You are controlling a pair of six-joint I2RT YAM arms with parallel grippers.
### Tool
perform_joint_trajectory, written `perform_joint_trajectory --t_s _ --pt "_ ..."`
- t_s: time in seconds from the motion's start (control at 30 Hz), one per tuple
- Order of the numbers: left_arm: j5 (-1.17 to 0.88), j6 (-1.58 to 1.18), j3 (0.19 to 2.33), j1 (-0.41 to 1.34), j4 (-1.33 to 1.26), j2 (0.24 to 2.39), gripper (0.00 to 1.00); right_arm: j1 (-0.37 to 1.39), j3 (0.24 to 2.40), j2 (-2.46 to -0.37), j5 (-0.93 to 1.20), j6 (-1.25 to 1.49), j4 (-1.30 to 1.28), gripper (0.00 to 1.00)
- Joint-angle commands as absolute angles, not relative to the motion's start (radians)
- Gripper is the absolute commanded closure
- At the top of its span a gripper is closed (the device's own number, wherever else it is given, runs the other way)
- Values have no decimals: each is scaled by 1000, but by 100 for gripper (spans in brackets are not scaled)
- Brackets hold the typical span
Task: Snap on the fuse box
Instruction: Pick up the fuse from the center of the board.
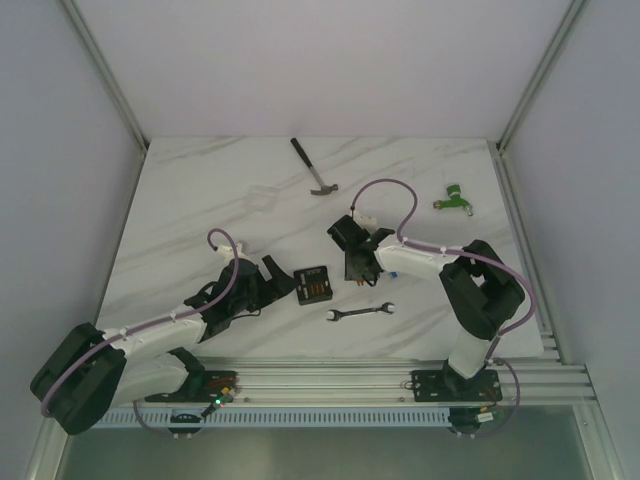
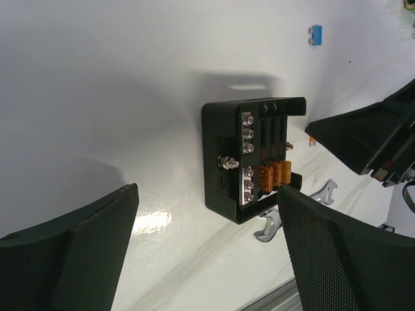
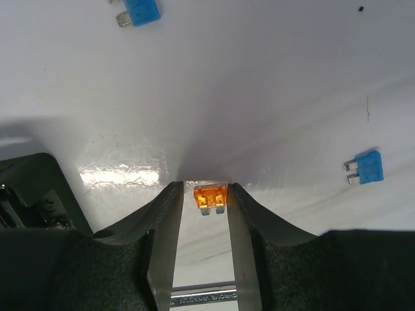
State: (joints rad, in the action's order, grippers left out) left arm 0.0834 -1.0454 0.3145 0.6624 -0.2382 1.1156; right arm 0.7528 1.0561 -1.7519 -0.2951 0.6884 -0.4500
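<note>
The fuse box (image 1: 312, 285) is a small black square box lying flat on the marble table, with silver screws and orange fuses inside; it also shows in the left wrist view (image 2: 249, 159). My left gripper (image 1: 274, 276) is open wide just left of it, and its fingers (image 2: 97, 246) stand on either side in front of the box without touching it. My right gripper (image 1: 357, 272) is down at the table right of the box. Its jaws are narrowly open around a loose orange fuse (image 3: 211, 196), with a small gap on the left side.
A silver wrench (image 1: 360, 313) lies just in front of the box. A hammer (image 1: 313, 167) and a green tool (image 1: 455, 197) lie at the back. Loose blue fuses (image 3: 366, 168) (image 3: 141, 11) lie around the right gripper. The metal rail (image 1: 330, 380) runs along the near edge.
</note>
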Motion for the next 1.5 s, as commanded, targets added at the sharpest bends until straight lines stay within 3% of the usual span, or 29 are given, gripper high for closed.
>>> perform_joint_trajectory --t_s 0.0,0.23,0.47,1.0,1.47 --pt "84 -1044 312 663 -232 1111 3 761 1057 -1781 -242 621 -511 60" --pt "79 -1045 313 662 -231 1111 3 756 1061 -1807 -233 587 -514 60" --pt "60 -1034 313 664 -246 1107 5 756 1060 -1791 -250 587 -520 74" --pt "142 -941 322 795 -552 1097 12 788 1094 -1550 -272 680 -399 77" --pt "347 -680 477 978 -752 1283 35 849 1028 -1359 -256 781 -234 78"
